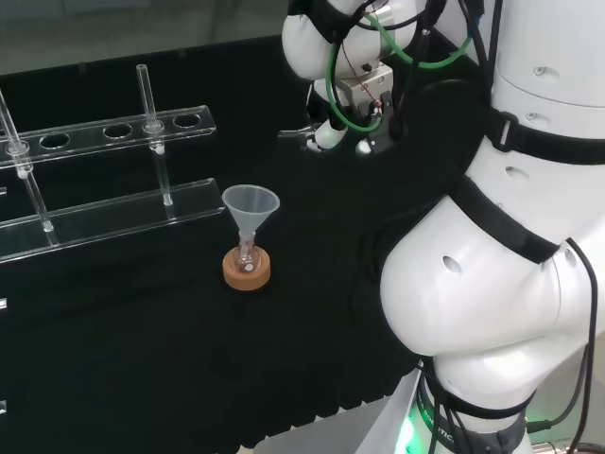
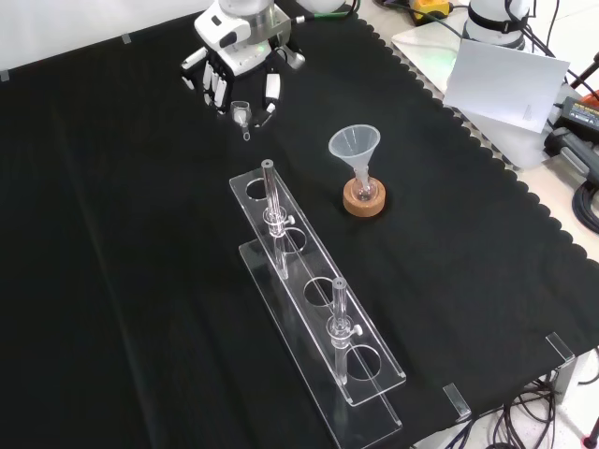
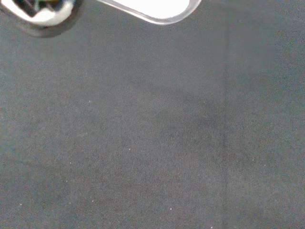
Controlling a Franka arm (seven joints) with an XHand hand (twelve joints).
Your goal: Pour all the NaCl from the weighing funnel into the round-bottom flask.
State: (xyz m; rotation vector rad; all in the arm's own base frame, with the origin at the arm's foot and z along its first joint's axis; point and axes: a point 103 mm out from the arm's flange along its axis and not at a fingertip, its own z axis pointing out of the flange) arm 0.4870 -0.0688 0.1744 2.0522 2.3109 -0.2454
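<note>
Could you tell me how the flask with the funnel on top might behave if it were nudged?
Probably top-heavy: the wide funnel sits high on the small flask. The cork ring should stop rolling, but the whole could slide or tip. It looks like thin clear glass, likely fragile.

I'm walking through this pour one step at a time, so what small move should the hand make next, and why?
Probably carry the weighing funnel toward the funnel in the flask. The hand holds it at the cloth's far end, well away from that funnel.

Matt black cloth (image 2: 140, 281) covers the bench; the rack (image 2: 318, 309) looks clear glossy plastic, the stand (image 2: 364, 201) cork.
</note>
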